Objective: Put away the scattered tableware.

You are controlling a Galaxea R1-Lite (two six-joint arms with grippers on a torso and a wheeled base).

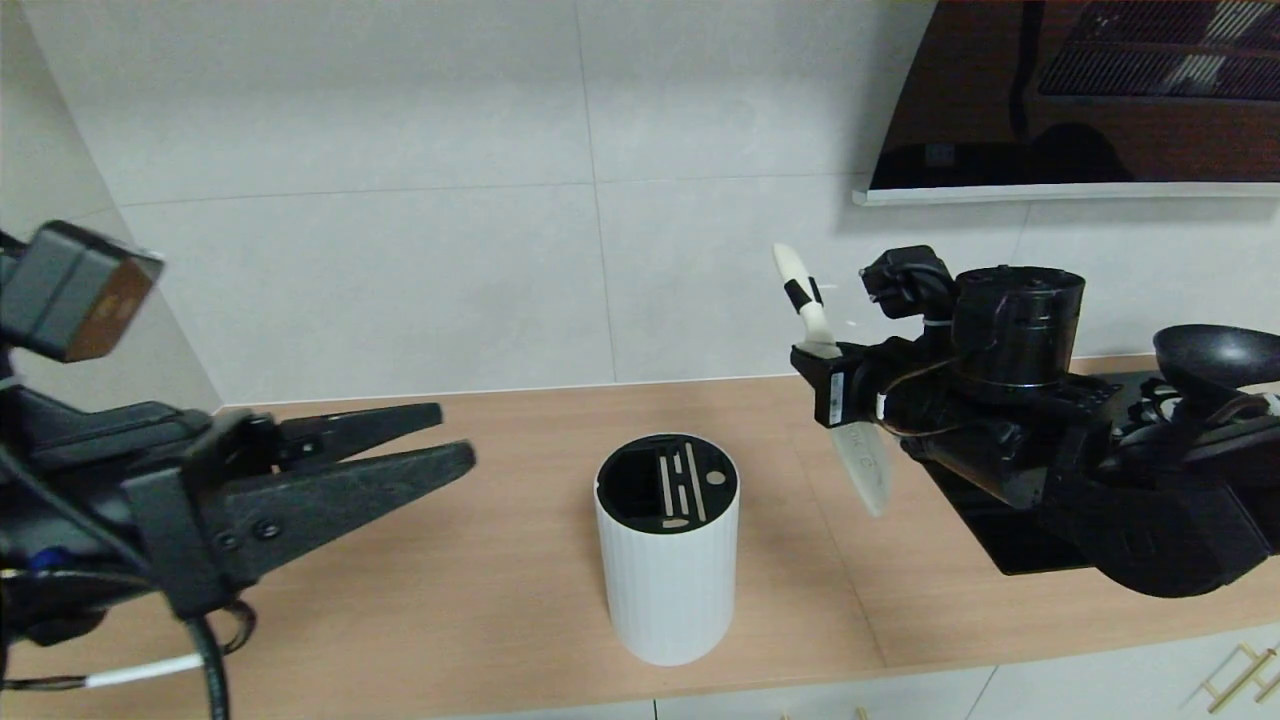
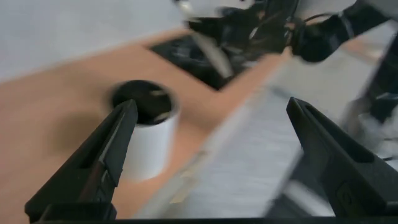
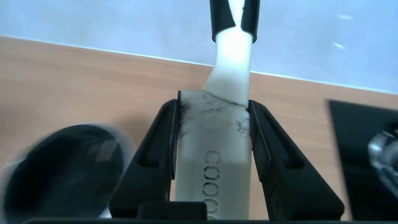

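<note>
A white ribbed utensil holder (image 1: 667, 548) with a black slotted top stands on the wooden counter (image 1: 500, 600), near its front edge. My right gripper (image 1: 838, 385) is shut on a white knife (image 1: 828, 375) with a black-banded handle, held in the air to the right of the holder and higher than its top, blade pointing down. In the right wrist view the knife (image 3: 214, 155) sits clamped between the black fingers (image 3: 155, 162), and the holder (image 3: 62, 165) lies below. My left gripper (image 1: 440, 440) hangs open left of the holder; its wrist view shows the holder (image 2: 146, 134) between the spread fingers (image 2: 102, 162).
A black cooktop (image 1: 1010, 520) is set into the counter at the right, under my right arm. A dark range hood (image 1: 1080, 100) hangs on the tiled wall above it. White cabinet fronts (image 1: 1100, 680) run below the counter edge.
</note>
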